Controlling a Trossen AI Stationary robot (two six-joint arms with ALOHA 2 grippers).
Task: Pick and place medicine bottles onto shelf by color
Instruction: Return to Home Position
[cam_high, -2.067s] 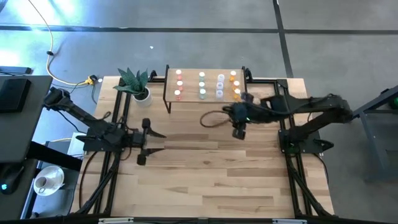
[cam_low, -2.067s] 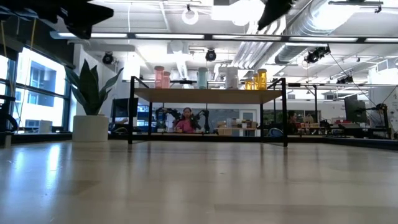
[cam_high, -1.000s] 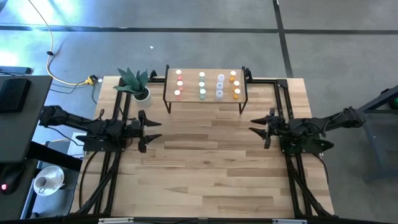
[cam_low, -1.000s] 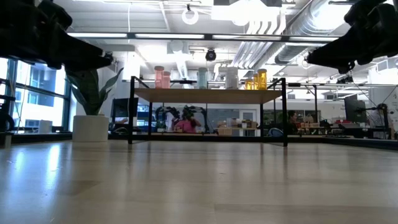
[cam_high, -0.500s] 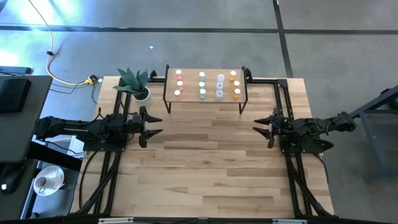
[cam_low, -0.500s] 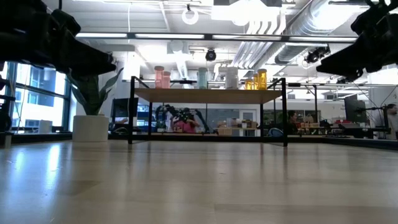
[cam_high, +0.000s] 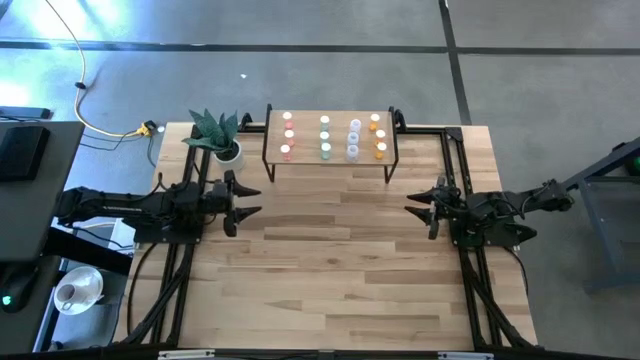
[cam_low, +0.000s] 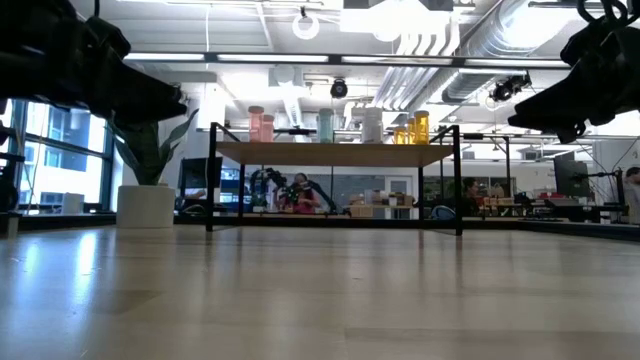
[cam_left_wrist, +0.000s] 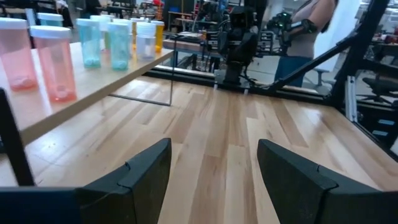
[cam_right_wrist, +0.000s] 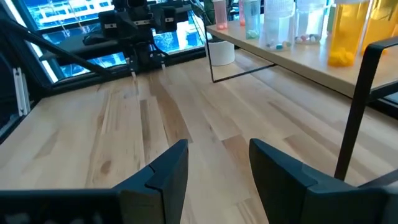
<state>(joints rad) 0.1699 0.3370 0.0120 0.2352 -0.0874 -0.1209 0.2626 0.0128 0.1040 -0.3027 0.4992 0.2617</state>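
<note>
Beyond both jaws, twelve medicine bottles (cam_high: 325, 136) stand on the shelf (cam_high: 306, 138) in four colour columns. Left jaws, right jaws: spread apart, holding nothing. Sorting judged done.

1. Your table (cam_high: 340, 265): striped light-wood planks, smooth, with a soft sheen in the low view.
2. The shelf (cam_high: 307, 140) at its far edge: paler wood board, smooth and matt; the legs (cam_low: 211, 180) are thin black metal.
3. The medicine bottles (cam_left_wrist: 55, 62) on the shelf: translucent tinted plastic, glossy; the caps are white.
4. The left gripper (cam_left_wrist: 214, 155) and right gripper (cam_right_wrist: 217, 152), either side in front of the shelf: the fingers (cam_left_wrist: 146, 177) look like dark matt plastic, smooth-faced.
5. The pot (cam_low: 146, 205) by the shelf's left end: plain white, smooth, matt. You can't tell the material.
</note>
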